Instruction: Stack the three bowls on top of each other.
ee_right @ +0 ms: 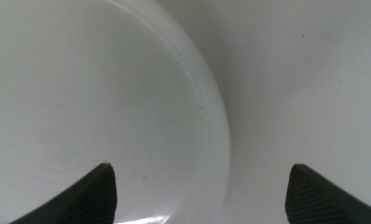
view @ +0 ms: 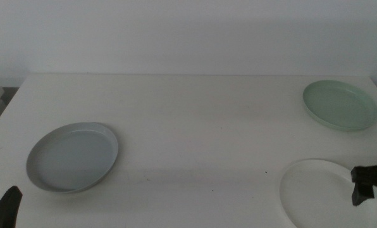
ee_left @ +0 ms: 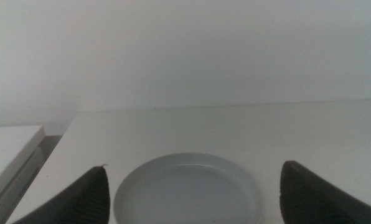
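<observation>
Nearest me, over the white bowl [view: 321,193] at the table's [view: 195,126] front right, my right gripper [ee_right: 198,186] hung jaws apart, straddling its rim: first pickup, I judged, needing a descent. Left gripper [ee_left: 192,193], also spread, waited before the grey bowl [view: 73,156]; the mint bowl [view: 339,104] sat far right.

A plain white bench [view: 195,126] fills most of the middle view, its matte top evenly lit with soft shadows. Behind its far edge rises a bare, pale grey-white wall [view: 188,31]. At the bench's left side, across a narrow dark gap, the corner of a second white surface [ee_left: 8,146] sits slightly lower.
</observation>
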{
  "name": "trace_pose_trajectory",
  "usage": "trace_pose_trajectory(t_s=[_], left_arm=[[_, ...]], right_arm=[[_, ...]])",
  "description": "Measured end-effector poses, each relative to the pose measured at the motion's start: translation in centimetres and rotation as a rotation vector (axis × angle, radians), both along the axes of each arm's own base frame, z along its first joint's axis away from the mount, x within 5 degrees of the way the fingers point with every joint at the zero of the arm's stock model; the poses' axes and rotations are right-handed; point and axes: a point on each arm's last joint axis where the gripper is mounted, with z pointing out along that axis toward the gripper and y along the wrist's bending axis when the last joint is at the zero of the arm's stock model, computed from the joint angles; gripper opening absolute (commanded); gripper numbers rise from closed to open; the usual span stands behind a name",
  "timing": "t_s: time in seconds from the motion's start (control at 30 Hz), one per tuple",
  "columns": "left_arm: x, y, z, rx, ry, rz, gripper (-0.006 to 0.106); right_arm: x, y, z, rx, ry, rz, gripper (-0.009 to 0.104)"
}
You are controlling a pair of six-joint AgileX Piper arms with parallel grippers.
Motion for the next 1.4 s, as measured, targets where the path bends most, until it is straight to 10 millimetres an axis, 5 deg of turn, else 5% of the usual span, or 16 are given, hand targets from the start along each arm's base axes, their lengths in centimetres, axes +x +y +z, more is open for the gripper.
trace_pose_trajectory(t_s=[0.33, 0.67, 0.93, 1.07, 1.23, 1.4], left_arm=[[0.0, 0.0, 0.0, 0.000, 0.000, 0.000, 0.094], [0.0, 0.0, 0.0, 0.000, 0.000, 0.000, 0.094], [0.0, 0.0, 0.0, -0.003, 0.000, 0.000, 0.094], [0.0, 0.0, 0.0, -0.003, 0.000, 0.000, 0.094], [0.0, 0.0, 0.0, -0.003, 0.000, 0.000, 0.094], [0.0, 0.0, 0.0, -0.003, 0.000, 0.000, 0.094]], right_arm=[[1.2, -0.1, -3.7, -0.009, 0.099, -0.001, 0.064], [1.5, -0.4, -4.0, -0.024, 0.111, 0.009, -0.002], [1.7, -0.5, -3.1, -0.035, 0.133, 0.017, -0.003], [3.0, 0.3, 0.3, -0.015, 0.088, 0.033, -0.003], [6.4, 4.5, 5.4, 0.057, -0.058, 0.151, -0.003], [9.9, 9.4, 6.3, 0.138, -0.102, 0.252, -0.003]])
